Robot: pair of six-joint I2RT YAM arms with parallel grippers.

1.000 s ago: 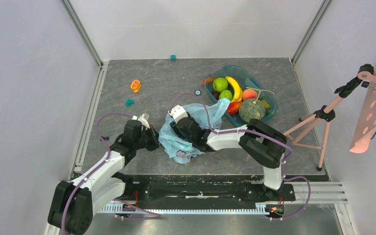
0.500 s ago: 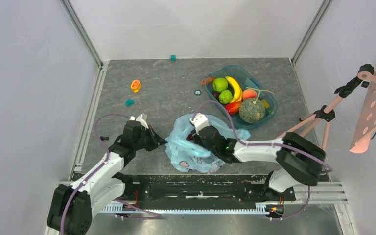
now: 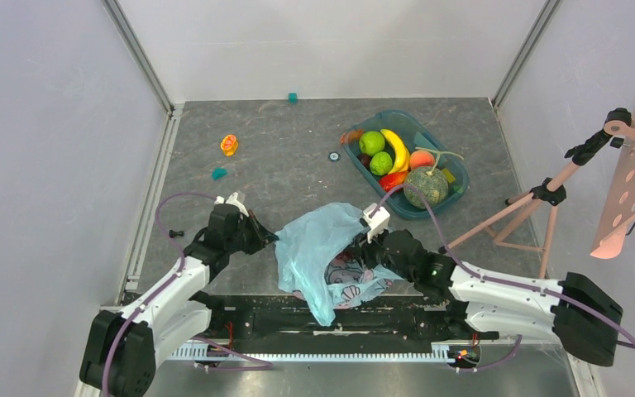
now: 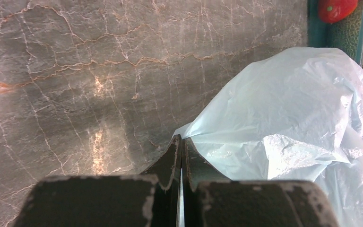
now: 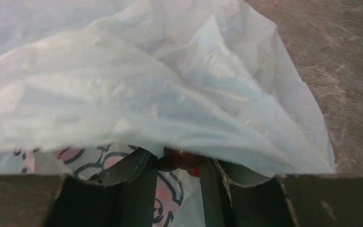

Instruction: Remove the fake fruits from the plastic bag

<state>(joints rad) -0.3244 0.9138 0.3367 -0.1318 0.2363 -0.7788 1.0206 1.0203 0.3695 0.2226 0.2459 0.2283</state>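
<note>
Removal step: the left claw (image 4: 182,147), shut, pinches an edge of the plastic bag (image 3: 314,240) on the worktop (image 3: 281,157). The right claw (image 5: 177,166), inside the bag mouth, holds 1 grape bunch (image 5: 189,161) between narrow jaws. Next move: draw it out without snagging film.

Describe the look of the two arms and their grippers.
The left arm and right arm share white shells, bulky black joints and looping purple cables. The left gripper and right gripper have dark flat fingers, scuffed pale along the edges.
</note>
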